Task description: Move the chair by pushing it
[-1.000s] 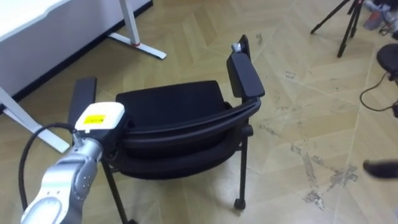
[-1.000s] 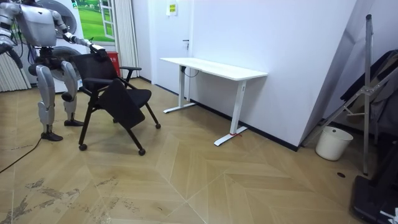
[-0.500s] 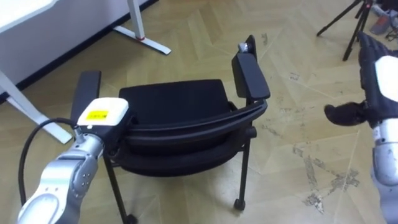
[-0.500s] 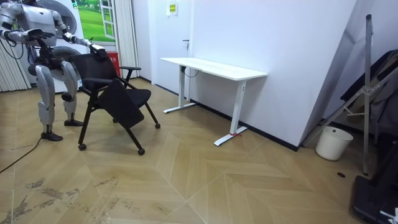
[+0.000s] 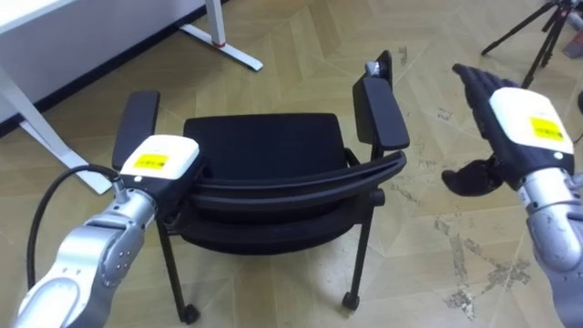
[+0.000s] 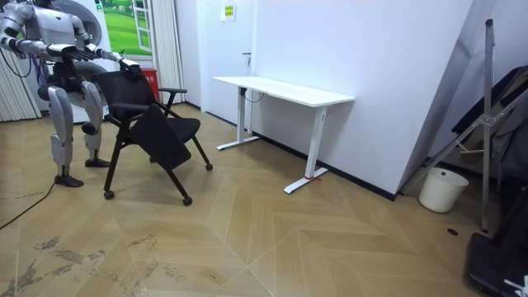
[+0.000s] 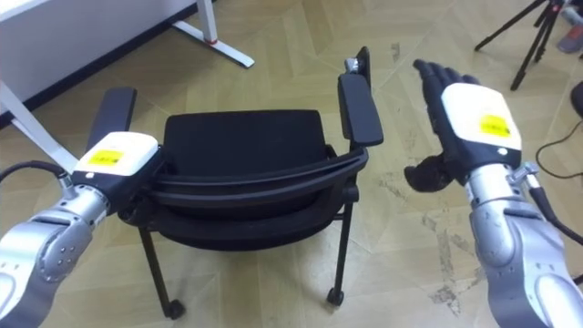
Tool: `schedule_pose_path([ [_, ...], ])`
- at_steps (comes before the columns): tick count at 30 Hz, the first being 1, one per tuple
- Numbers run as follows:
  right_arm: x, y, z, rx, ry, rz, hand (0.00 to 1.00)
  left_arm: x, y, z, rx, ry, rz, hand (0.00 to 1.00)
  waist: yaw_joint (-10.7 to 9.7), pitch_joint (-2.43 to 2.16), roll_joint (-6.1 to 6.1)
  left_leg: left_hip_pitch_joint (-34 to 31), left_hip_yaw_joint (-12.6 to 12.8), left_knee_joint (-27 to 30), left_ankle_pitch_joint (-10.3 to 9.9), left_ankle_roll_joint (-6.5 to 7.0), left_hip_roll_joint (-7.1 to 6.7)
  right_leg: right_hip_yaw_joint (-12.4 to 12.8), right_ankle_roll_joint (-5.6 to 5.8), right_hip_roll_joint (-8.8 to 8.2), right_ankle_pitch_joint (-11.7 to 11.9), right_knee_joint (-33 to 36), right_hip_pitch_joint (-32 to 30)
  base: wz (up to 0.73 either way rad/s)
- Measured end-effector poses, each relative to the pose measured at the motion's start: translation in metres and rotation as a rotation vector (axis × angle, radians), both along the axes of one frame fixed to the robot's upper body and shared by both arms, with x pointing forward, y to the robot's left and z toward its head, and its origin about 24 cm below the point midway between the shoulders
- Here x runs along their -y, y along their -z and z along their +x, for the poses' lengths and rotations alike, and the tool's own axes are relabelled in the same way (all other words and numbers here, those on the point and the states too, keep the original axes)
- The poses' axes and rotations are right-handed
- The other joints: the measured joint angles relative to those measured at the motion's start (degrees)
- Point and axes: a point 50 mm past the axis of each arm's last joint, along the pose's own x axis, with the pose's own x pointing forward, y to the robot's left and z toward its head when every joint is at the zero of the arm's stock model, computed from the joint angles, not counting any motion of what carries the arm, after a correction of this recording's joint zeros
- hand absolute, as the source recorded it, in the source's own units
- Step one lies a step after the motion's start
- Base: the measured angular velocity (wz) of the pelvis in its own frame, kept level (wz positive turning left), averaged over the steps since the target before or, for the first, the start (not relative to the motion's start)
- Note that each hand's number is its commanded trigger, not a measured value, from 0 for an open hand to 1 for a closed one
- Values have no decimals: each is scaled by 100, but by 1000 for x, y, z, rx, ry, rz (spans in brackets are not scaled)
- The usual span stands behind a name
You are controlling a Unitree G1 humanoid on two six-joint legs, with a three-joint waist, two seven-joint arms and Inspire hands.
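Note:
A black chair (image 5: 264,146) with two armrests stands on the wood floor just before me, its curved backrest (image 5: 291,187) nearest to me. My left hand (image 5: 159,159) lies on the backrest's left end, beside the left armrest (image 5: 137,123). My right hand (image 5: 510,128) hangs in the air to the right of the right armrest (image 5: 381,109), open, with straight fingers and the thumb spread, apart from the chair. In the room view I stand upright behind the chair (image 6: 157,128) at the room view's left, with both arms held forward.
A white desk (image 6: 285,91) stands beyond the chair, and its foot (image 5: 223,41) shows on the floor ahead. A black tripod (image 5: 547,18) stands at the far right. A white bin (image 6: 435,190) sits by the wall, and dark gear leans at the room view's right.
My right hand has risen into view from the right and come closer to the chair's right armrest. The left hand stays on the backrest. The eye view has shifted a little.

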Motion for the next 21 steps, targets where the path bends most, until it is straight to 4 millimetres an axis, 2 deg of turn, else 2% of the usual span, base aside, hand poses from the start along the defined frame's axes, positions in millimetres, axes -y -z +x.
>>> schedule_pose_path([
  [5,-1,8,-5,-76,-33,5,0,2,-1,0,4,31,0,100,75,0,6,-25,-49,6,0,0,-1,-59,-8,1,5,-51,24,5],
  [7,-1,18,-8,-121,-41,2,0,3,1,0,2,42,0,100,65,0,5,-12,-149,31,0,0,-8,-123,-8,-3,5,-58,86,15],
  [13,1,42,-14,-261,-71,-32,0,9,3,6,-4,72,-9,100,111,16,52,-3,-234,38,0,0,-12,-255,-7,-9,5,-62,146,10],
  [21,-8,46,-14,-293,-118,-64,0,7,4,13,-7,71,-18,100,113,44,114,-41,-225,48,0,0,-12,-236,-8,-7,5,-50,105,0],
])
